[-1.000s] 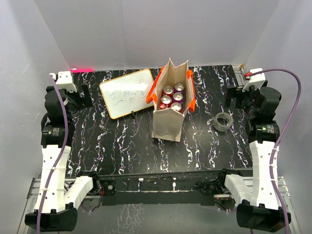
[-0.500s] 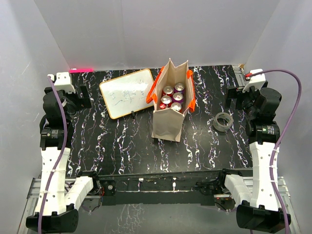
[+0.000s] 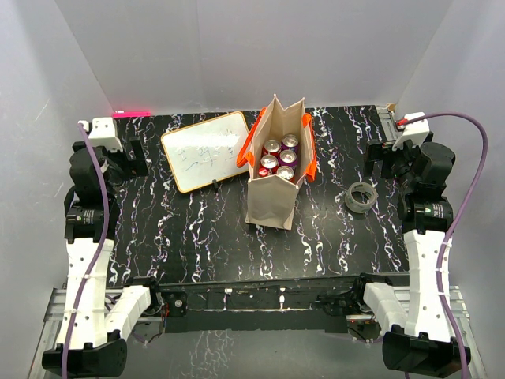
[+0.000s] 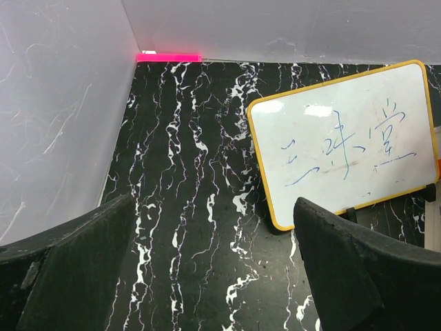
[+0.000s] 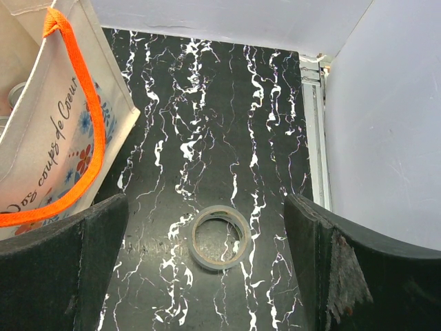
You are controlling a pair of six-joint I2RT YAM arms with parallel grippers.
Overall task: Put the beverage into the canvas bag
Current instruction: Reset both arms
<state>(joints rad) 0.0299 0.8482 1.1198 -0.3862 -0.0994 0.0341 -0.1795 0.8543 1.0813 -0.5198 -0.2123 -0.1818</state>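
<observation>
The tall beige canvas bag [image 3: 272,201] with orange handles stands upright in the middle of the table. Several purple and red drink cans [image 3: 280,159] stand inside it, tops showing. The bag's side and an orange handle show at the left of the right wrist view [image 5: 52,148]. My left gripper [image 3: 132,158] is open and empty at the far left, well apart from the bag; its fingers [image 4: 76,265] frame bare table. My right gripper [image 3: 379,158] is open and empty at the far right, above the tape roll.
A white board [image 3: 207,149] with an orange-brown frame and blue writing leans left of the bag, also in the left wrist view [image 4: 348,148]. A grey tape roll [image 3: 362,197] lies right of the bag, also in the right wrist view [image 5: 220,238]. White walls enclose the black marbled table [image 3: 197,229].
The left arm shifted slightly to the left a second ago. Since then nothing has visibly moved.
</observation>
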